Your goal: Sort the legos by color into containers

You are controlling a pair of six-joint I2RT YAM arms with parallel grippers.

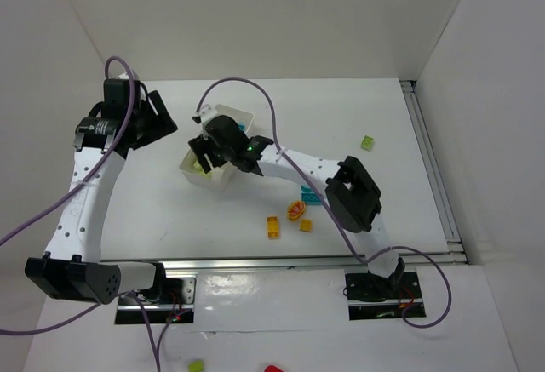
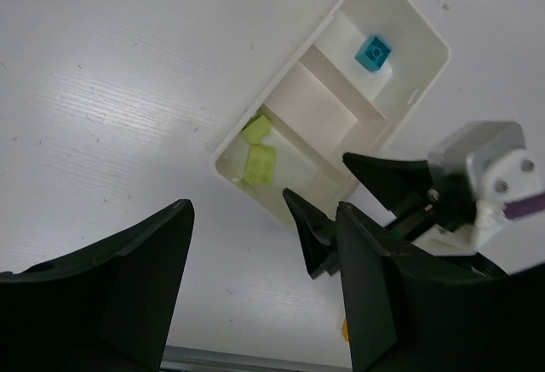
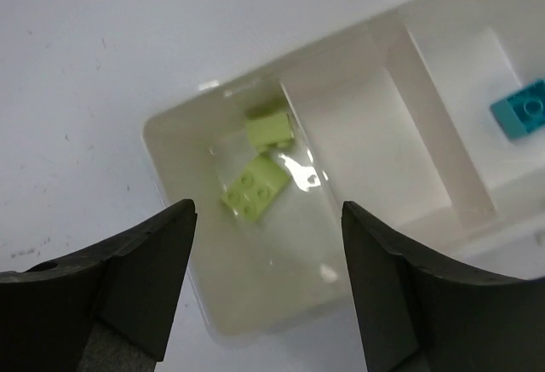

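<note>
The right gripper (image 3: 266, 219) is held spread and empty over the end compartment of the tray (image 3: 162, 163), where two lime legos (image 3: 255, 186) are seen (a teal lego (image 3: 521, 110) lies two compartments away). The left gripper (image 2: 264, 219), also spread, is positioned at the tray's 9 o'clock; yellow legos (image 1: 272, 226) are scattered at its 4 o'clock.

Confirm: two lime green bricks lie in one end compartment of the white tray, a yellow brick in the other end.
Wrong colour. The left wrist view shows a teal brick there, not yellow; the lime green bricks are right.
</note>
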